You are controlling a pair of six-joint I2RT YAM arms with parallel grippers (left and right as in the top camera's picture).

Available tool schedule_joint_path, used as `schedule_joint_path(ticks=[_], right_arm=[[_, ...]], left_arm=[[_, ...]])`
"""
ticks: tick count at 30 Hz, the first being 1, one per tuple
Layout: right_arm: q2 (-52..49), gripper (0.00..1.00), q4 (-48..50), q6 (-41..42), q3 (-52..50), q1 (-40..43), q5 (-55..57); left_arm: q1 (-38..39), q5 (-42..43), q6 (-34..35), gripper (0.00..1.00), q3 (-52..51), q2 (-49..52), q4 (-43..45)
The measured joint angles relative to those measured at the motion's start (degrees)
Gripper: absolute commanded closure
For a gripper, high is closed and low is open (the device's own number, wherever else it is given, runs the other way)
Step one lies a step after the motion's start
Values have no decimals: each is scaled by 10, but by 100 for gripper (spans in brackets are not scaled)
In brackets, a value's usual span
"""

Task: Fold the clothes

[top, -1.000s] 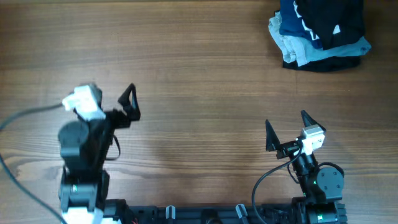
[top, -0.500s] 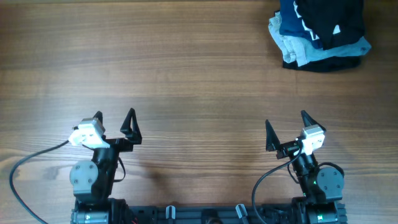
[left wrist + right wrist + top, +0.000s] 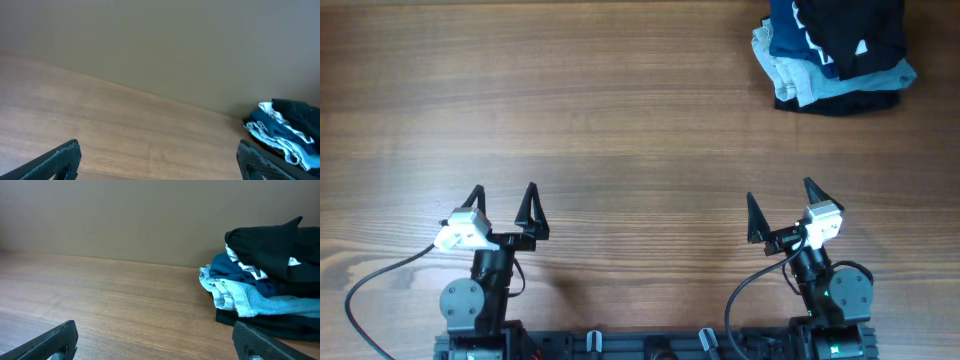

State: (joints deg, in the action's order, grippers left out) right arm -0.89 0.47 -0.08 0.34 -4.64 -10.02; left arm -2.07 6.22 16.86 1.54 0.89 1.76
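The black shirt (image 3: 873, 28) lies crumpled on top of a clothes pile at the table's far right, with a small white mark showing. It also shows in the right wrist view (image 3: 270, 242) and, small, in the left wrist view (image 3: 300, 111). My left gripper (image 3: 503, 196) is open and empty near the front left, far from the pile; its jaws (image 3: 160, 167) frame bare wood. My right gripper (image 3: 781, 203) is open and empty near the front right; its jaws (image 3: 155, 345) point to the left of the pile.
In the same pile lie a navy garment with white lettering (image 3: 798, 30) and pale blue-grey garments (image 3: 795, 70), over more dark fabric (image 3: 835, 101). The wooden table (image 3: 620, 120) spreads between grippers and pile. A plain wall (image 3: 125, 215) stands behind.
My left arm has drawn back toward the front edge and come down a little, gripper still open. The right arm and the pile have not moved.
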Motion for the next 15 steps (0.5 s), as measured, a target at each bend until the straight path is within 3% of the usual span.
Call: schedule_joint_path(ticks=[15], right_arm=[[0,1,0,0,0,0,0]], left_arm=[[0,-4,0,0,-8,-1,-56]])
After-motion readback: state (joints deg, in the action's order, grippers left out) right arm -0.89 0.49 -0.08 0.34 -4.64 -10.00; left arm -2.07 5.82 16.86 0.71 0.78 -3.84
